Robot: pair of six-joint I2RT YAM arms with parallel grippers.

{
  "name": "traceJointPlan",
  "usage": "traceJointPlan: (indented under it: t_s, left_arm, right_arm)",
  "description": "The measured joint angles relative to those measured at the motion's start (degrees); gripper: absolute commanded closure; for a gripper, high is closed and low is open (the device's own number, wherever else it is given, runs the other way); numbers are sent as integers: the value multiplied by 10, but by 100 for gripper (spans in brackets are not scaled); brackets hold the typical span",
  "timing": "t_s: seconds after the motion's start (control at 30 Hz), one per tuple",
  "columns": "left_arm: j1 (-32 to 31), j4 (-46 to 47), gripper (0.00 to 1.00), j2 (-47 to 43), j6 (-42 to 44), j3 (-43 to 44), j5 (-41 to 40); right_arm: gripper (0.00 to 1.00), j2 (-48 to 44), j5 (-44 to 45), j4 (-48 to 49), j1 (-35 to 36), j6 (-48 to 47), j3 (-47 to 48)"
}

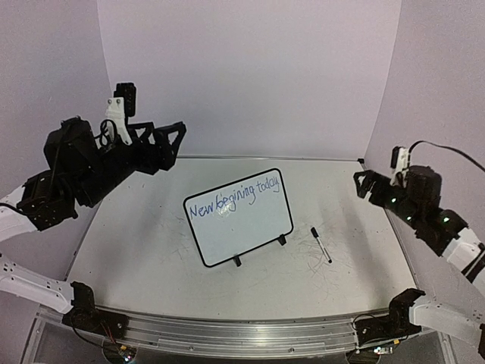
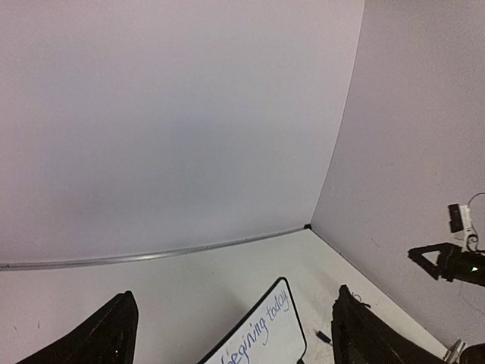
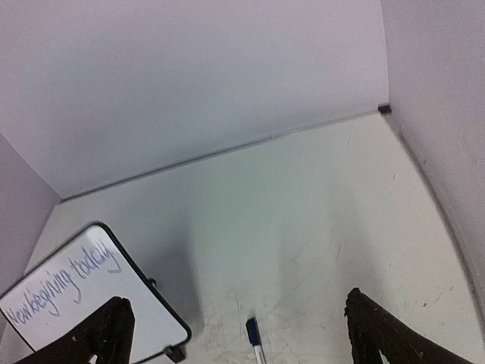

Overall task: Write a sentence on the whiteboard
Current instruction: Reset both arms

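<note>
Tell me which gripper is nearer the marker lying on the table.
The right gripper: the marker lies to the right of the whiteboard, on that arm's side, while the left gripper hangs past the board's opposite, left end.

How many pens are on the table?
1. The pen lies loose on the table, just right of the whiteboard. No other pen shows.
</note>
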Motion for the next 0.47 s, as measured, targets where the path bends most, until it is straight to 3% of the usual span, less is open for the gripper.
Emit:
traceJointPlan:
  t_s: [0.2, 0.47]
  left_arm:
    - [0, 3, 4, -10, 43, 61, -36]
    - [0, 6, 1, 0, 78, 83, -53]
  right_arm:
    - [2, -43, 43, -54, 0, -69, 191]
    - [2, -51, 60, -78, 0, -109, 267]
